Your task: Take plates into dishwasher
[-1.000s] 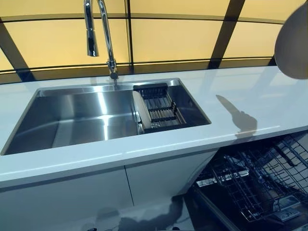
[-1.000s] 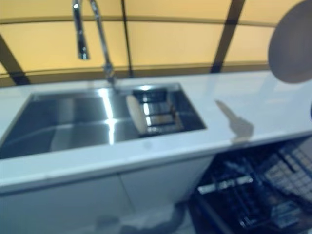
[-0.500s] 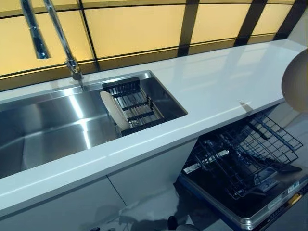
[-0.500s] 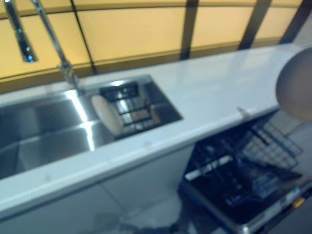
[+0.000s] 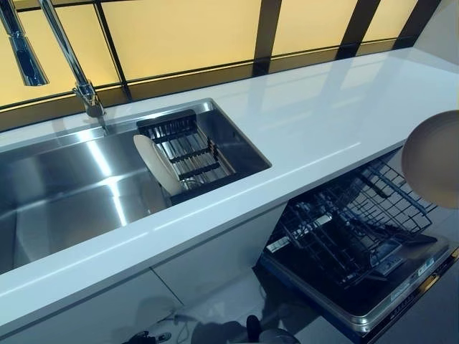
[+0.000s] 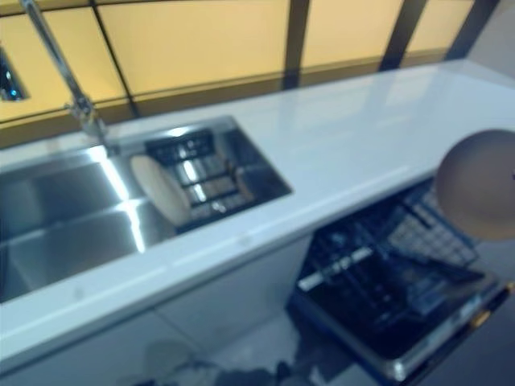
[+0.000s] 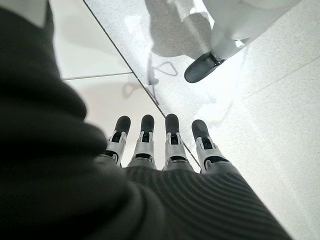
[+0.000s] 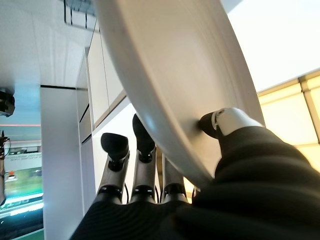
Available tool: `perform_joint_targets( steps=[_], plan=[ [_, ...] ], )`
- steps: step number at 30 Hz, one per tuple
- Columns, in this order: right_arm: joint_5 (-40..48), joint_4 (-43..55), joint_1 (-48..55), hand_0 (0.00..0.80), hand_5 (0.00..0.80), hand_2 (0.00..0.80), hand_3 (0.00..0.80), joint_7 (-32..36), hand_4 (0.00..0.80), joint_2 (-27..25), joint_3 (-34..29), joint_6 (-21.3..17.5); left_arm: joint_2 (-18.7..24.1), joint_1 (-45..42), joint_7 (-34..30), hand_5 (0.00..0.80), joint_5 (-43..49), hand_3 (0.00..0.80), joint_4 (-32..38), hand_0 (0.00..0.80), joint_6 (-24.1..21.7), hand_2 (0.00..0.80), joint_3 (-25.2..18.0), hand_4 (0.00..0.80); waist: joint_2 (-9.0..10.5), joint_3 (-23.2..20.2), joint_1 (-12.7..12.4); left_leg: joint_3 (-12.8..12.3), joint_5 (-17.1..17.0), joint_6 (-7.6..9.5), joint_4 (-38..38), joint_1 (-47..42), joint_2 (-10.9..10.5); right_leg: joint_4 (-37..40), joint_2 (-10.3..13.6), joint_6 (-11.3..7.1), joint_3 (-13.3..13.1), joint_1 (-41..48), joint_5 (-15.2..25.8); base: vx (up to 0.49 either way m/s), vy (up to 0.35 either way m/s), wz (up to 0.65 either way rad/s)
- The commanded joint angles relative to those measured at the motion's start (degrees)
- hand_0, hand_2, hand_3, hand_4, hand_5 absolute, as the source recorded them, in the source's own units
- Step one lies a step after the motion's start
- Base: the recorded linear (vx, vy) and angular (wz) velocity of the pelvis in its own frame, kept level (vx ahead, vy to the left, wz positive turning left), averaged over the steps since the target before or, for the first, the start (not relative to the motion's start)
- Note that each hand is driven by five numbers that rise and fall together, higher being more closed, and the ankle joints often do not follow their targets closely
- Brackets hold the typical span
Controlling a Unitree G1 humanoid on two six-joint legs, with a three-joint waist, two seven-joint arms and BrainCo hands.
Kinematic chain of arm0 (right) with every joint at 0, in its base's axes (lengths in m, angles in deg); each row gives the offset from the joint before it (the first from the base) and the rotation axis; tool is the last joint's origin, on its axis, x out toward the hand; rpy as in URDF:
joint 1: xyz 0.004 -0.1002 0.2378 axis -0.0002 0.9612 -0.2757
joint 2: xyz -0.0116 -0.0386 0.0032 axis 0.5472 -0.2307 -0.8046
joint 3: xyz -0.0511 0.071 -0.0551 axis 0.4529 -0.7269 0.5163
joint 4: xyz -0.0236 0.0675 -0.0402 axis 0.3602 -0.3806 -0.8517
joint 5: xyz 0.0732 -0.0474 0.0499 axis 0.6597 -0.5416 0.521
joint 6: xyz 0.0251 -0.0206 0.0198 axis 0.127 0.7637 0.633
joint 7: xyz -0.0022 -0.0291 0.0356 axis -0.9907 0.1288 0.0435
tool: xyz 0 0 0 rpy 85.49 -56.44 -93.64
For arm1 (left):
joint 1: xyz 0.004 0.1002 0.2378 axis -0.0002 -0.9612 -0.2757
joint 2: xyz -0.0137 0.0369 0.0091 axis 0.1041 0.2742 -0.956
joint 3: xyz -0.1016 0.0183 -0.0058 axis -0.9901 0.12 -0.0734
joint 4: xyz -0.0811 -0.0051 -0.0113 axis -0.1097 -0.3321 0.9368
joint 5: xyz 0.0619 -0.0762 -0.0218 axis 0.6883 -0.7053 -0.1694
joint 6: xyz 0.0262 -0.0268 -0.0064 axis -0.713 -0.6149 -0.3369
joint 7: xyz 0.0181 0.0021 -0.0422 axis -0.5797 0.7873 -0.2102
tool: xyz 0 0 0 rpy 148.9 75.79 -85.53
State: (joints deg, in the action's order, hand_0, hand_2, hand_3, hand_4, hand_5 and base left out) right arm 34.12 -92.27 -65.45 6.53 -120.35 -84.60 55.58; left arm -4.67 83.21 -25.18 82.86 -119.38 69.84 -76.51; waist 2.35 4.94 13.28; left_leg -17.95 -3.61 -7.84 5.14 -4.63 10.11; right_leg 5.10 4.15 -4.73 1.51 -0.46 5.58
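Observation:
My right hand (image 8: 145,175) is shut on a round white plate (image 8: 175,75), with the thumb on one face and the fingers behind the other. In the left eye view this plate (image 5: 434,159) hangs on edge at the far right, above the pulled-out wire rack (image 5: 351,222) of the open dishwasher. The hand itself does not show there. A second white plate (image 5: 156,163) leans upright in a black dish rack (image 5: 188,147) inside the sink (image 5: 64,193). My left hand (image 7: 165,145) is open, with straight fingers pointing at the floor.
A white counter (image 5: 323,107) runs along the window, with a tall tap (image 5: 64,54) behind the sink. The dishwasher door (image 5: 358,304) lies open low at the right, below the counter edge. White cabinet fronts (image 5: 215,258) stand under the sink.
The camera has turned right and down, so the sink shifted left. The held plate has come down from above the counter to over the dishwasher rack.

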Motion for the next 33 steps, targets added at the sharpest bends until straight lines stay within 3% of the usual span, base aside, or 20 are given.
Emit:
perform_joint_targets(
  steps=[1,6,11,15,22,33],
  plan=[
    [-8.5,2.1,-0.1,0.800,0.800,0.800,0.800,-1.1,0.800,2.2,-0.5,-0.5,3.9,1.8,1.1,0.000,1.6,0.000,-2.0,0.000,-0.9,0.000,-1.2,0.000,4.89,-1.0,-1.0,-1.2,1.6,0.10,-0.1,-3.6,2.5,-0.1,2.5,-4.40,-1.1,0.5,1.1,0.000,0.000,0.00],
    [-16.2,4.6,-0.5,0.800,0.800,0.800,0.800,-2.1,0.800,5.9,2.4,4.4,3.4,2.4,1.3,0.000,1.3,0.000,-2.1,0.000,-0.6,0.000,-1.2,0.000,4.47,-0.6,-1.3,-1.1,1.5,0.19,-0.1,-3.4,2.5,-0.1,2.5,-4.42,-0.9,0.4,1.1,0.000,0.000,0.00],
    [-25.7,6.3,-0.5,0.800,0.800,0.800,0.800,1.1,0.800,9.3,5.4,9.4,2.9,2.4,1.6,0.000,1.1,0.000,-1.9,0.000,-0.4,0.000,-1.3,0.000,4.03,-0.2,-1.5,-1.0,1.5,0.24,-0.1,-3.3,2.4,-0.1,2.7,-4.38,-0.6,0.4,1.2,0.000,0.000,0.00],
    [-32.6,6.9,-2.4,0.800,0.800,0.800,0.800,3.3,0.800,11.0,8.5,10.9,2.6,2.6,1.7,0.000,1.0,0.000,-1.5,0.000,-0.1,0.000,-1.1,0.000,3.76,0.0,-2.0,-0.8,1.4,0.25,-0.1,-3.3,2.3,-0.1,2.8,-4.39,-0.3,0.6,1.1,0.000,0.000,0.00],
    [-36.1,6.9,-7.7,0.800,0.800,0.800,0.800,8.5,0.800,15.1,15.3,15.0,2.1,3.2,1.5,0.000,1.1,0.000,-0.5,0.000,1.0,0.000,-0.3,0.000,3.35,0.0,-3.2,-0.2,1.3,0.30,-0.1,-3.2,2.1,-0.1,3.1,-4.28,0.6,0.9,1.0,0.000,0.000,0.00],
    [-40.5,4.1,-14.7,0.800,0.800,0.800,0.800,9.4,0.800,21.0,22.1,17.9,1.5,3.6,1.3,0.000,2.0,0.000,0.4,0.000,2.1,0.000,0.6,0.000,2.73,0.3,-5.2,0.9,1.0,0.20,-0.1,-2.7,2.1,-0.1,3.6,-4.21,2.1,1.2,0.9,0.002,-0.001,0.02]
  ],
)
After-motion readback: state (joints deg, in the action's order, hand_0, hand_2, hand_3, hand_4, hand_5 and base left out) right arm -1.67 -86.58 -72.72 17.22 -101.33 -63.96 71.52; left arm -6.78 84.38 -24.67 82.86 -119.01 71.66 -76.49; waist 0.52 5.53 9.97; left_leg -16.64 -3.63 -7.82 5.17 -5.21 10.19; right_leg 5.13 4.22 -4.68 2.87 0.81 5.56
